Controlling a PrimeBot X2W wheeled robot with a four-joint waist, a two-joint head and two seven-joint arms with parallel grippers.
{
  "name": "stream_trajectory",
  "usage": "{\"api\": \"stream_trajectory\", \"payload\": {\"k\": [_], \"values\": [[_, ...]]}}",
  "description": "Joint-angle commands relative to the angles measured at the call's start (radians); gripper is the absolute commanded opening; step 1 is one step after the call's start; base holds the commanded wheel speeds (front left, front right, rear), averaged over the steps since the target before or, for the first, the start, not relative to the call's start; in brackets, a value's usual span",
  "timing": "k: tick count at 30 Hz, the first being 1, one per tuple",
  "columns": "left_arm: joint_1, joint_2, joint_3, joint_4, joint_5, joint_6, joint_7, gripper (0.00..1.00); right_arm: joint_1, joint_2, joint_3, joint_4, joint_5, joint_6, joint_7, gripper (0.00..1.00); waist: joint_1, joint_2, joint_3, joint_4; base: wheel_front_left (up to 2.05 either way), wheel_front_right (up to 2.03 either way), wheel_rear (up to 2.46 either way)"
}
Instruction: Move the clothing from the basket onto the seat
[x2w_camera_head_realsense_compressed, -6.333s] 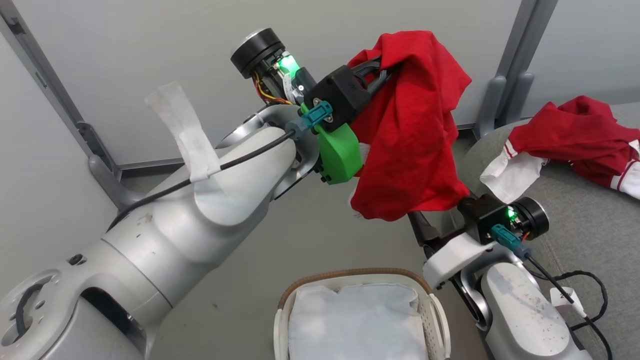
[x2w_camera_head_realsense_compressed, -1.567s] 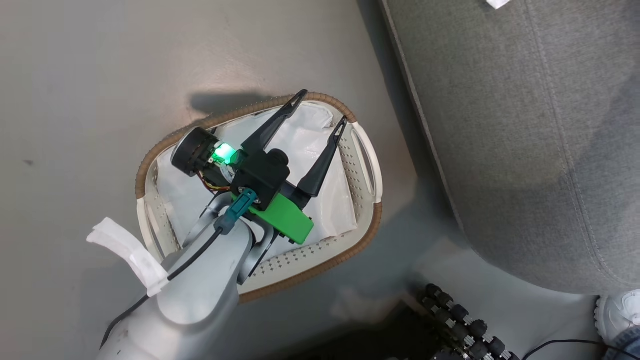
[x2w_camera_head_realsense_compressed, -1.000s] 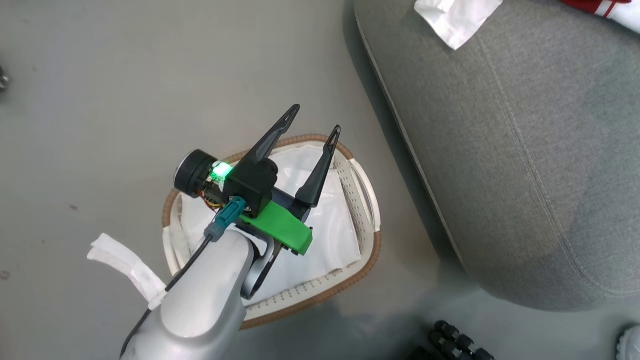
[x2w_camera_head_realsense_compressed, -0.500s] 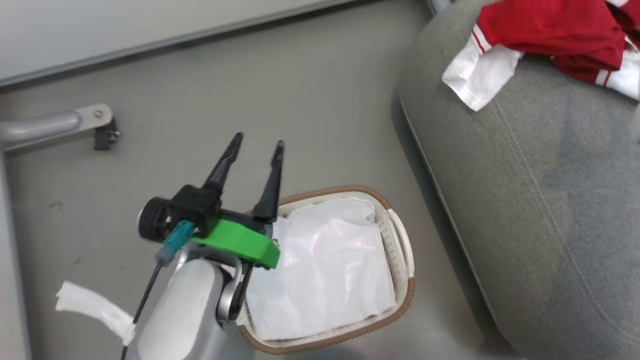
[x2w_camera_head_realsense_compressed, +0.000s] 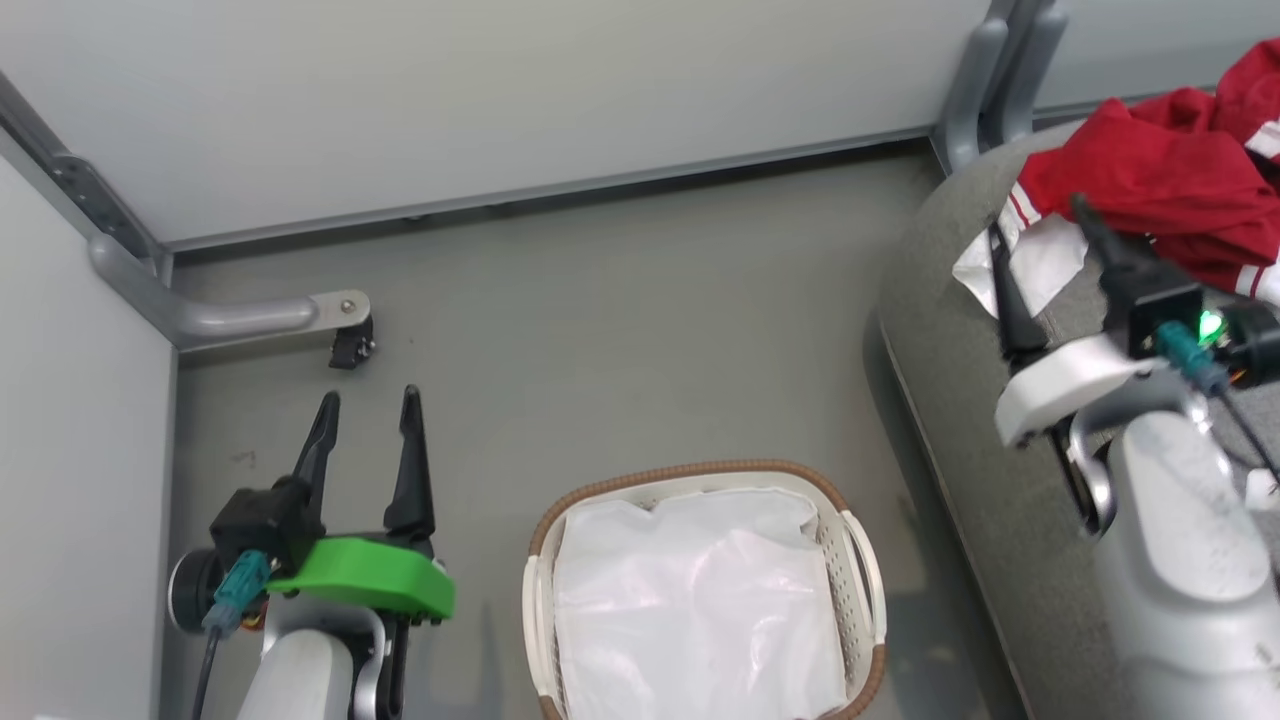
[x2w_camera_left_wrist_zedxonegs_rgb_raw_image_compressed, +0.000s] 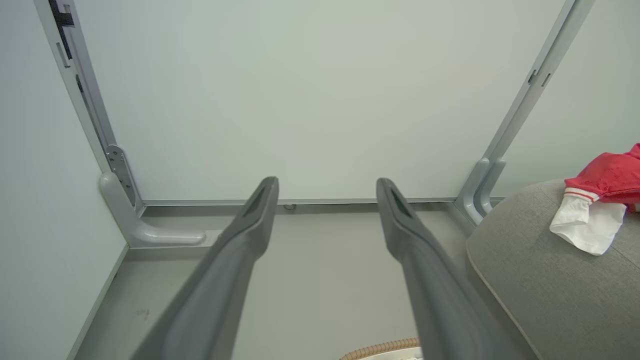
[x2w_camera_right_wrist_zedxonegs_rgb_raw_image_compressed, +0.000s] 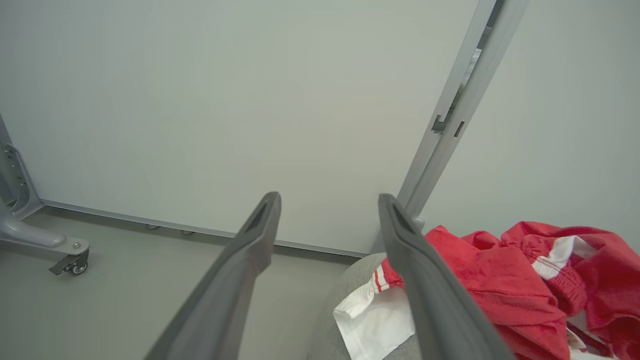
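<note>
Some red clothing (x2w_camera_head_realsense_compressed: 1160, 180), crumpled, white-sleeved

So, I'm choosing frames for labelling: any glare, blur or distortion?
Head view: even light, mild sheen on the basket liner. Left wrist view: wall posts splay from the wide lens, near fingers soft. Right wrist view: same splay, clothes sharp.

Clothing (x2w_camera_head_realsense_compressed: 1160, 180) on the seat (x2w_camera_head_realsense_compressed: 950, 430) — basket (x2w_camera_head_realsense_compressed: 700, 470) left of it, seemingly apart.
</note>
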Motion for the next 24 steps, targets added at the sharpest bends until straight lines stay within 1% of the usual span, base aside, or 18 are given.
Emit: {"api": "stream_trajectory", "payload": {"k": [1, 4, 7, 10, 11, 14, 24], "values": [[0.027, -0.001, 0.012, 0.003, -0.004, 0.004, 0.001, 1.00, 0.042, 0.012, -0.006, -0.012, 0.007, -0.001, -0.005, 1.00, 0.0001, 0.0000, -0.045, 0.029, 0.00, 0.00, 0.00], [0.066, 0.000, 0.036, 0.008, -0.021, 0.003, 0.001, 1.00, 0.114, 0.055, -0.016, -0.035, 0.031, -0.001, -0.005, 1.00, 0.0001, 0.0000, -0.068, 0.031, 0.00, 0.00, 0.00], [0.106, -0.001, 0.050, 0.017, -0.034, 0.001, 0.001, 1.00, 0.185, 0.079, -0.032, -0.054, 0.050, -0.001, -0.005, 1.00, 0.0001, 0.0000, -0.092, 0.030, 0.00, 0.00, 0.00], [0.133, -0.001, 0.058, 0.025, -0.053, 0.003, 0.001, 1.00, 0.245, 0.086, -0.049, -0.069, 0.066, -0.001, -0.005, 1.00, 0.0001, 0.0000, -0.112, 0.033, 0.00, 0.00, 0.00], [0.141, -0.001, 0.058, 0.028, -0.054, 0.003, 0.001, 1.00, 0.263, 0.087, -0.046, -0.075, 0.083, -0.001, -0.005, 1.00, 0.0001, 0.0000, -0.119, 0.035, 0.00, 0.00, 0.00], [0.158, -0.001, 0.058, 0.032, -0.057, 0.006, 0.001, 1.00, 0.322, 0.087, -0.024, -0.095, 0.073, -0.001, -0.005, 1.00, 0.0001, 0.0000, -0.136, 0.036, 0.00, 0.00, 0.00], [0.176, -0.001, 0.026, 0.047, -0.082, 0.007, 0.001, 1.00, 0.391, 0.087, 0.011, -0.111, 0.115, -0.001, -0.005, 1.00, 0.0001, 0.0000, -0.155, 0.045, 0.00, 0.00, 0.00]]}}
